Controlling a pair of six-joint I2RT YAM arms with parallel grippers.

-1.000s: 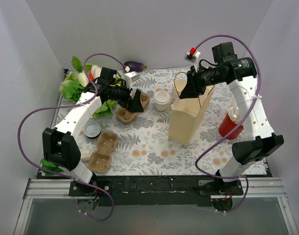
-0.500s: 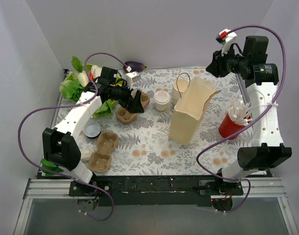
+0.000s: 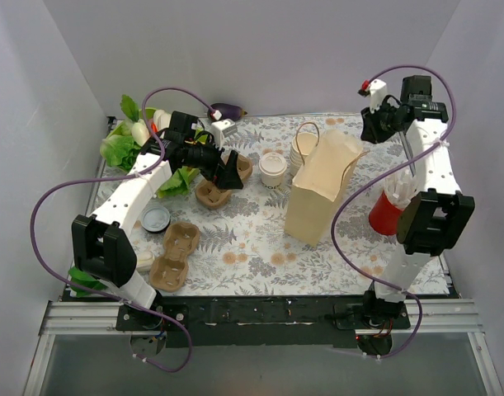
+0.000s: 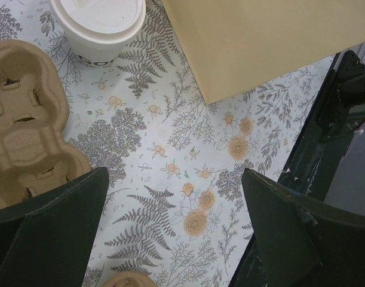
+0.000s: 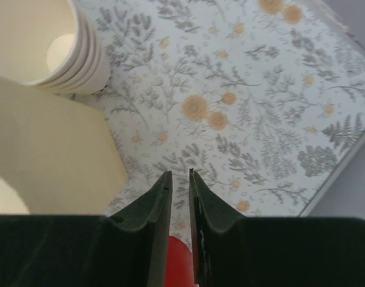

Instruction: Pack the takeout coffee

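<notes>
- Top view: your right hand [image 3: 374, 125] has let go of the paper bag [image 3: 322, 194] it was at 1 s ago and is now up near the back-right corner. The bag stands alone on the tabletop [image 3: 252, 239]. The takeout coffee [image 3: 274, 167] is upright w/ lid on, just left of the bag. Left hand [image 3: 229, 172] hasn't moved and hangs over the cup carrier [image 3: 212, 194].
- Left wrist: left hand [image 4: 175, 179] is spread wide and empty. Coffee [image 4: 98, 24] is ahead, w/ the bag [image 4: 260, 42] beside it.
- Right wrist: right hand [image 5: 179, 174] is nearly closed on nothing, to the right of the bag [image 5: 51, 155] and cup stack [image 5: 51, 48].
- Bag prep looks done, so the coffee grab is prob. next.
</notes>
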